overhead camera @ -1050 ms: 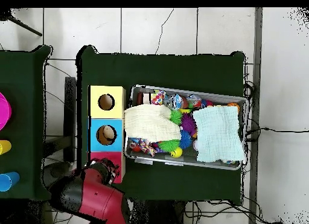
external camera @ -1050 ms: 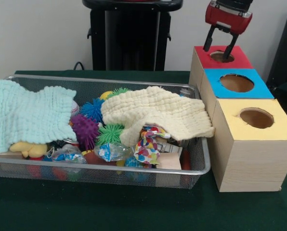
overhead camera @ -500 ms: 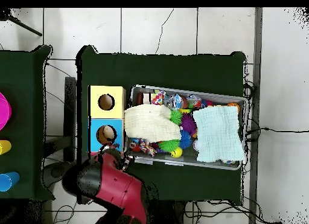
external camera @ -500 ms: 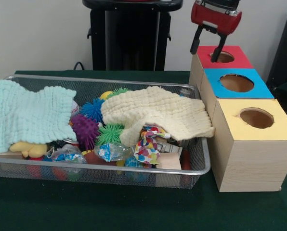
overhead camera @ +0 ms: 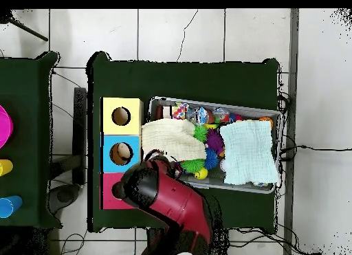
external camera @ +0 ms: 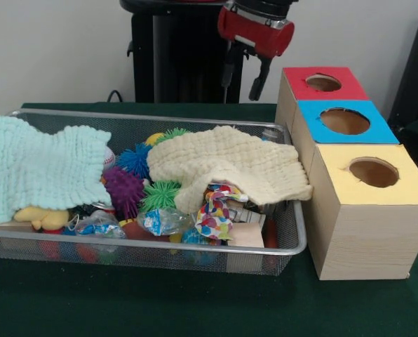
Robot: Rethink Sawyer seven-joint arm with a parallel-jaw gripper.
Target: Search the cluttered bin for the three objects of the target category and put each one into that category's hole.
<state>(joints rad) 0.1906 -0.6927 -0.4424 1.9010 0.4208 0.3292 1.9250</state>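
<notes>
Gripper (external camera: 242, 74) off red hole (external camera: 323, 82), now above bin's (external camera: 293, 232) back rim near boxes | fingers apart, nothing held | likely drop done, heading back to search | targets prob in bin under yellow cloth (external camera: 230, 163) / spiky balls (external camera: 123, 191); category unclear

Red and black arm (overhead camera: 172, 204) reaching down from above, end effector (external camera: 243, 74) hanging in the air with both dark fingers (external camera: 257, 82) spread apart, pointing downward, holding nothing.
</notes>
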